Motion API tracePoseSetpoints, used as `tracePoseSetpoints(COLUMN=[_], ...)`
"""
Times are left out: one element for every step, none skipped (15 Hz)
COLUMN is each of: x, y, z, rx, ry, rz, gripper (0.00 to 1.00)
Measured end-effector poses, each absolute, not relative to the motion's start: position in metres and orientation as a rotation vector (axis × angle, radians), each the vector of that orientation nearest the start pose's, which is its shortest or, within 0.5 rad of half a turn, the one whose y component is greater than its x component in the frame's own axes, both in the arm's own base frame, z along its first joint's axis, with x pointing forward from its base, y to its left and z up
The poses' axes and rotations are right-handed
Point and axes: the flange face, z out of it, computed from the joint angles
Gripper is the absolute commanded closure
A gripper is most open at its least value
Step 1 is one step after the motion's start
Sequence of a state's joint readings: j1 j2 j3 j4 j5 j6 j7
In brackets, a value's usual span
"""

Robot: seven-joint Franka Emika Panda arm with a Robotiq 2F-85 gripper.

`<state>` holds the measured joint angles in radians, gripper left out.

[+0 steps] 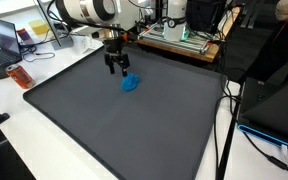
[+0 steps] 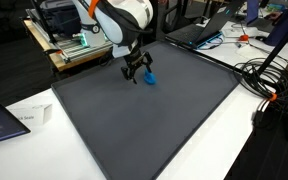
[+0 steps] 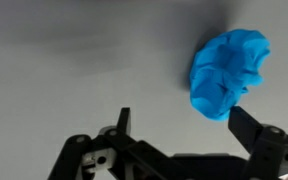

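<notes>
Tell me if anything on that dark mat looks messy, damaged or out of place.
Only the blue wad stands out: it lies crumpled into a lump on the mat, just beside the gripper, whose fingers are open. No spill or damage shows.

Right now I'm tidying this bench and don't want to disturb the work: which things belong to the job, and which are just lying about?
In hand: open gripper; blue crumpled thing beside its fingers; dark mat beneath.
Lying about: laptop; orange object; cables.
</notes>
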<state>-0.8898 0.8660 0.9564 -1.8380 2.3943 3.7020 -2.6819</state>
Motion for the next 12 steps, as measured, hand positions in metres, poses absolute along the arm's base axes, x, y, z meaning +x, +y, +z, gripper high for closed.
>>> tracePoseSetpoints(x=[0.508,0.509,0.509,0.509,0.509,0.508,0.506,0.504,0.502,0.500,0.498,0.496], y=[-0.071,-0.070,-0.067,-0.063,-0.061,-0.057,-0.055,-0.056,-0.056,-0.058,-0.062,-0.066], z=[0.184,0.185,0.185,0.186,0.187,0.188,0.189,0.189,0.188,0.186,0.184,0.181], rx=[-2.856,-2.853,-2.843,-2.828,-2.816,-2.797,-2.779,-2.768,-2.757,-2.746,-2.745,-2.745], ry=[0.117,0.112,0.090,0.059,0.026,-0.012,-0.041,-0.073,-0.105,-0.122,-0.138,-0.163], rz=[-0.419,-0.420,-0.424,-0.429,-0.444,-0.460,-0.470,-0.486,-0.501,-0.505,-0.514,-0.529], gripper=[0.00,0.00,0.00,0.00,0.00,0.00,0.00,0.00,0.00,0.00,0.00,0.00])
